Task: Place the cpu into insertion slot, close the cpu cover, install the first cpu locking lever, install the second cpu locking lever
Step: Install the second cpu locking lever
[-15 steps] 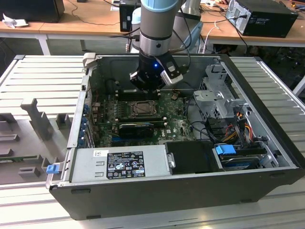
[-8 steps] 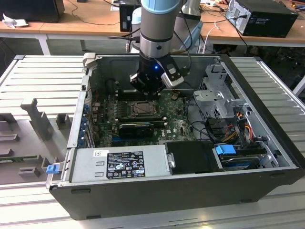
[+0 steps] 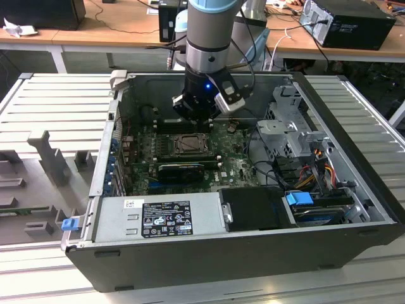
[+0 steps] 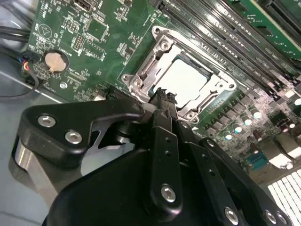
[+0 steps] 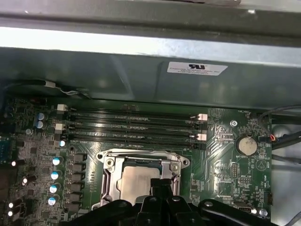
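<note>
The cpu (image 4: 186,80) shows its pale metal face lying flat inside the insertion slot (image 3: 190,144) of the green motherboard. The cpu cover (image 4: 151,61), a dull metal frame, lies down around the chip, whose face shows through the window. In the first wrist view the cpu (image 5: 135,181) and the cpu cover (image 5: 109,175) sit just past my fingertips. My gripper (image 4: 162,96) hangs over the socket's edge, shut with nothing between its fingers. In the exterior view the gripper (image 3: 198,119) sits directly above the socket. I cannot tell how the locking levers stand.
Long memory slots (image 5: 131,125) run beside the socket, and a coin battery (image 4: 55,61) sits on the board. The case wall (image 5: 141,80) stands close behind. A power supply (image 3: 158,218), a drive cage (image 3: 288,123) and cables (image 3: 316,171) crowd the case.
</note>
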Controlling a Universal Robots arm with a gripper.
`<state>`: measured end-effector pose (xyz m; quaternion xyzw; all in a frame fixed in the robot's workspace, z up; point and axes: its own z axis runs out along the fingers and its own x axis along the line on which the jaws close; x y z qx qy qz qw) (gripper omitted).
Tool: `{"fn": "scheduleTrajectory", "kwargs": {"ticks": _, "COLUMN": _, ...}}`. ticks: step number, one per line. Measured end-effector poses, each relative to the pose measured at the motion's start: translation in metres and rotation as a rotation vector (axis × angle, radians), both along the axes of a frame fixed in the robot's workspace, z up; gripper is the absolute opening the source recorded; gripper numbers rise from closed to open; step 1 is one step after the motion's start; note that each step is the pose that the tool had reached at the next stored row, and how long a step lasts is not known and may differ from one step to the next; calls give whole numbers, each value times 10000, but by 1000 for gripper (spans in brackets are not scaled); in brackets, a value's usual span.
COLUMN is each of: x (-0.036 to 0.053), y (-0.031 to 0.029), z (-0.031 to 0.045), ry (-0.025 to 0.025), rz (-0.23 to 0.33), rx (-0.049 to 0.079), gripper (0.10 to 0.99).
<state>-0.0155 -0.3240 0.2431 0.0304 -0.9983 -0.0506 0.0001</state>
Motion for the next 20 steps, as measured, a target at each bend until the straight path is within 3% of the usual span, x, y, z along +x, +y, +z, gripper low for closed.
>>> {"fn": "scheduleTrajectory", "kwargs": {"ticks": 2, "x": -1, "y": -16, "z": 14, "ry": 0, "rz": -1, "rx": -37, "gripper": 106}}
{"fn": "scheduleTrajectory", "kwargs": {"ticks": 6, "x": -1, "y": -143, "z": 14, "ry": 0, "rz": -2, "rx": -40, "gripper": 106}}
{"fn": "scheduleTrajectory", "kwargs": {"ticks": 8, "x": 0, "y": -180, "z": 13, "ry": 0, "rz": 0, "rx": -51, "gripper": 106}}
{"fn": "scheduleTrajectory", "kwargs": {"ticks": 11, "x": 0, "y": -197, "z": 56, "ry": -1, "rz": 0, "rx": -52, "gripper": 106}}
{"fn": "scheduleTrajectory", "kwargs": {"ticks": 12, "x": -1, "y": -222, "z": 57, "ry": 0, "rz": -2, "rx": -54, "gripper": 106}}
{"fn": "scheduleTrajectory", "kwargs": {"ticks": 14, "x": -4, "y": -339, "z": 53, "ry": 0, "rz": -2, "rx": -53, "gripper": 106}}
{"fn": "scheduleTrajectory", "kwargs": {"ticks": 20, "x": -4, "y": -405, "z": 39, "ry": 30, "rz": -1, "rx": -24, "gripper": 106}}
